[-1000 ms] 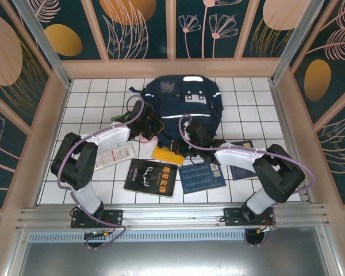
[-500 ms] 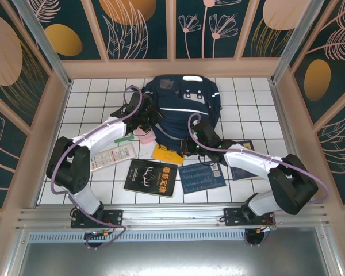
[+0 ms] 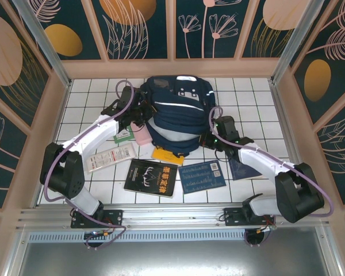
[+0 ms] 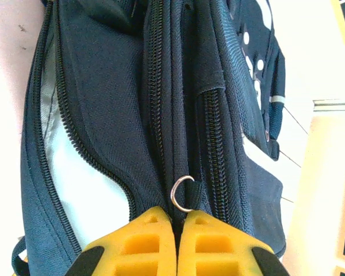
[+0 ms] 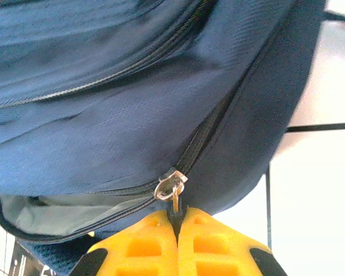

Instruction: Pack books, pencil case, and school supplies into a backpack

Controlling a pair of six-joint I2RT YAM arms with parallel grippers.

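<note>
The navy backpack (image 3: 178, 109) lies at the back middle of the tiled table. My left gripper (image 3: 142, 112) is at its left side, shut on a dark fabric tab with a metal ring (image 4: 183, 193) between two zipper rows; the yellow fingertips (image 4: 155, 230) meet. My right gripper (image 3: 210, 138) is at the pack's right lower edge, shut on the zipper pull (image 5: 172, 187); the zipper gapes to its left, showing grey lining (image 5: 57, 210). In front of the pack lie the books: orange-yellow (image 3: 167, 155), black (image 3: 151, 177), blue (image 3: 202, 176), small green (image 3: 125, 137). A whitish packet (image 3: 110, 157) lies left. A pink pouch, likely the pencil case (image 3: 141, 134), lies by the pack.
A second blue book (image 3: 244, 169) lies partly under my right forearm. Wooden walls (image 3: 53, 121) and metal posts close in the table on three sides. Bare white tiles (image 3: 250, 106) lie to the right of the pack.
Both grippers moved outward and away from me along the backpack's sides, the right one taking the zipper pull rightward. The pack bulged up and its opening widened. Both stayed shut.
</note>
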